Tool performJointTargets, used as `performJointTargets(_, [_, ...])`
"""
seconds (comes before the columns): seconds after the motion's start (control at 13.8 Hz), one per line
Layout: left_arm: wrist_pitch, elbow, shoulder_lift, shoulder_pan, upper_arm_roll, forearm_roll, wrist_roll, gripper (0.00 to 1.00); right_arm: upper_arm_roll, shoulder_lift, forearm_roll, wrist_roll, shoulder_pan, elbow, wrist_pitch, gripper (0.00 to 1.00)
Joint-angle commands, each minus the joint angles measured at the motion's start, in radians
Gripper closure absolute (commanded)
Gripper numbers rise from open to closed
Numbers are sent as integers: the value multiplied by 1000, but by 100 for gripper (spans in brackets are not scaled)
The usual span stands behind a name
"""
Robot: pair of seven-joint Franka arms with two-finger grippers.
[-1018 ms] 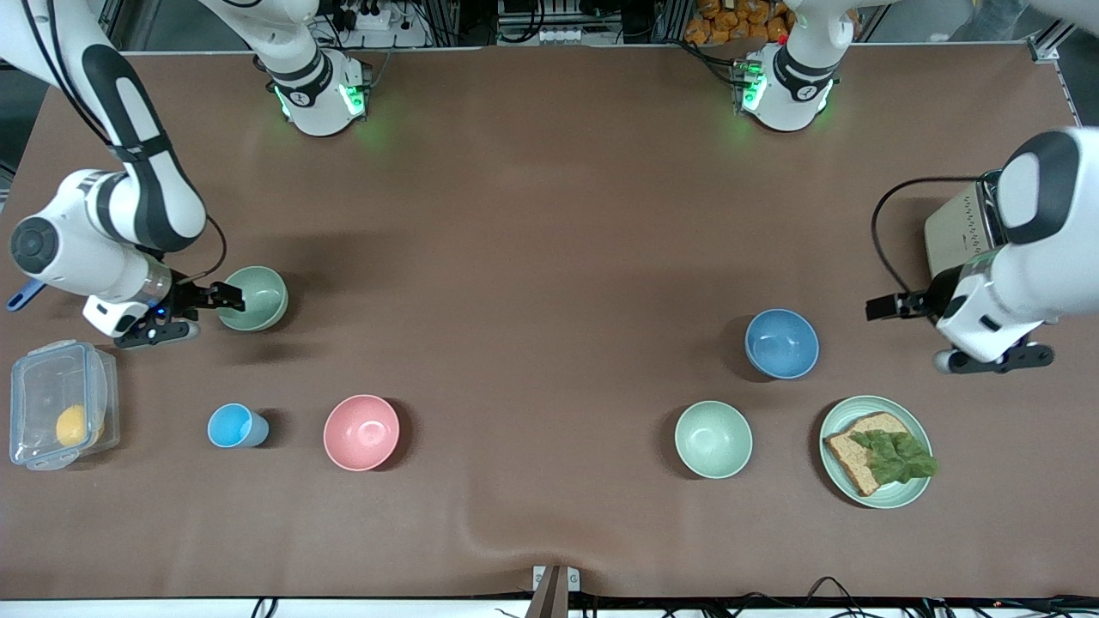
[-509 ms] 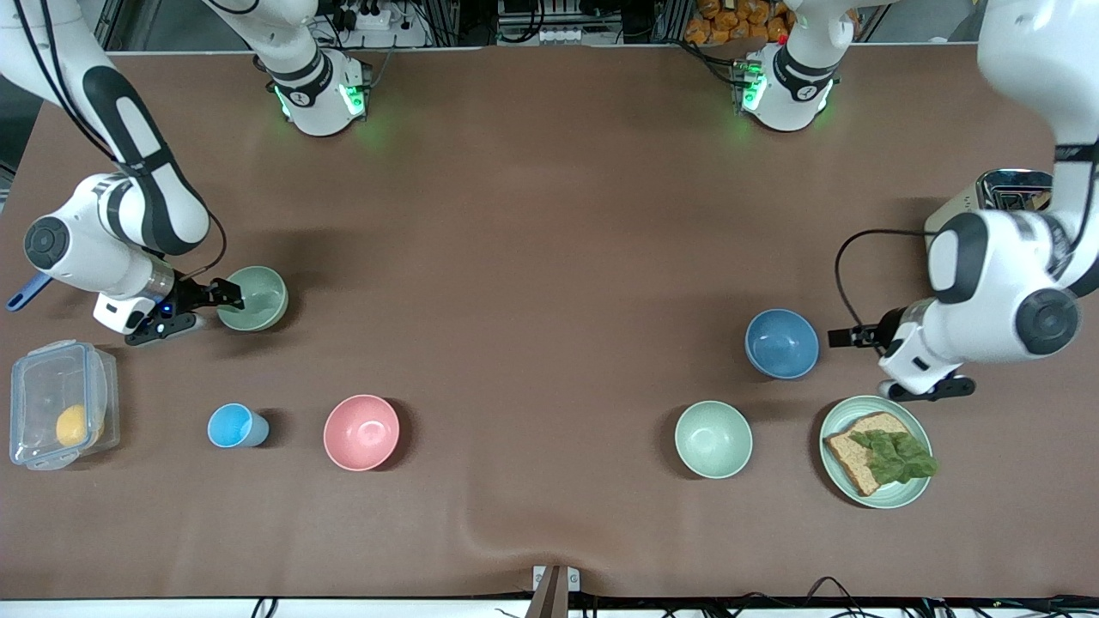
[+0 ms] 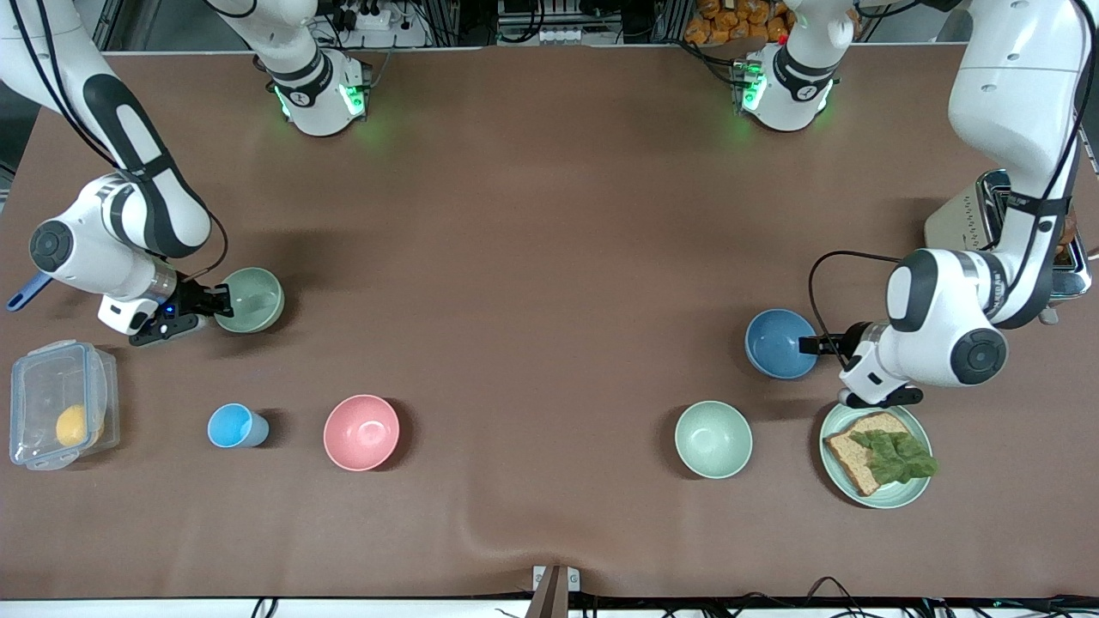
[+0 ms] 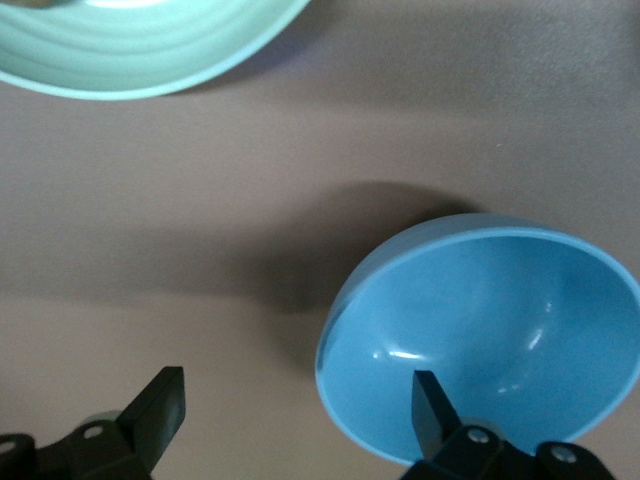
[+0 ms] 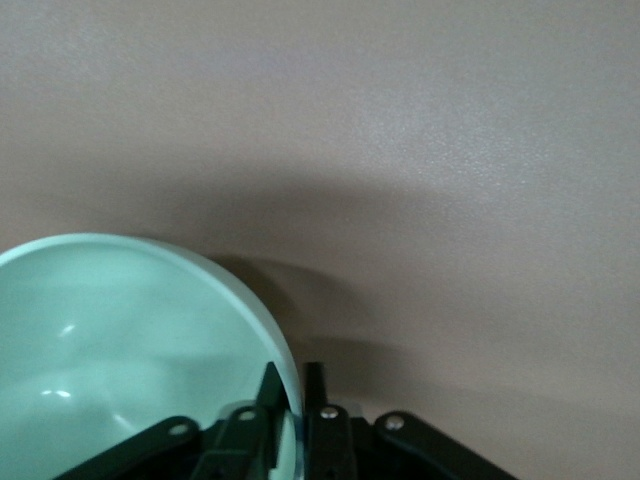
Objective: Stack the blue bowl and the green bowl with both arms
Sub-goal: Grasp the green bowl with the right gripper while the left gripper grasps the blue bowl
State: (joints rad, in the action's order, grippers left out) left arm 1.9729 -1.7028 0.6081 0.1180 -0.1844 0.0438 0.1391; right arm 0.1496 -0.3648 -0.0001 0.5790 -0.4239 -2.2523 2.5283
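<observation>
The blue bowl [image 3: 780,343] stands toward the left arm's end of the table. My left gripper [image 3: 811,345] is open at its rim. In the left wrist view my gripper [image 4: 295,410] straddles the rim of the blue bowl [image 4: 480,330], with one finger inside the bowl and the other outside over the table. A green bowl [image 3: 251,299] stands toward the right arm's end. My right gripper [image 3: 223,302] is shut on its rim. In the right wrist view my gripper [image 5: 292,390] pinches the edge of the green bowl [image 5: 120,340].
A second green bowl [image 3: 713,439] and a green plate [image 3: 920,487] with bread and lettuce stand nearer the front camera than the blue bowl. The plate's rim shows in the left wrist view [image 4: 130,60]. Also here are a toaster [image 3: 966,219], a pink bowl [image 3: 361,432], a light-blue cup [image 3: 233,426] and a clear box [image 3: 60,403].
My left arm has swung in from beside the toaster and brought its open gripper to the blue bowl's rim. My right gripper has closed on the green bowl's rim.
</observation>
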Motion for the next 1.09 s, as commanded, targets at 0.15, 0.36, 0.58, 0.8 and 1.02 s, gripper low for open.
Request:
performJointTargets(0.15, [34,11,51,-3,-3,24,-3,0,28,55,37,-57,-3,45,-155,100])
performJointTargets(0.36, [34,12,50,-1,-3,24,-3,100,57,102,81,-99,2,103,-293,100])
performJointTargets(0.58, [34,14,51,-3,-3,24,-3,100,85,127,115,-158,5,108,-341,100])
performJointTargets(0.8, [34,15,51,-3,-3,24,-3,100,154,173,169,-279,8,106,-395,100])
performJointTargets(1.02, [34,18,50,-1,-3,24,-4,100,223,202,172,-397,11,100,-413,100])
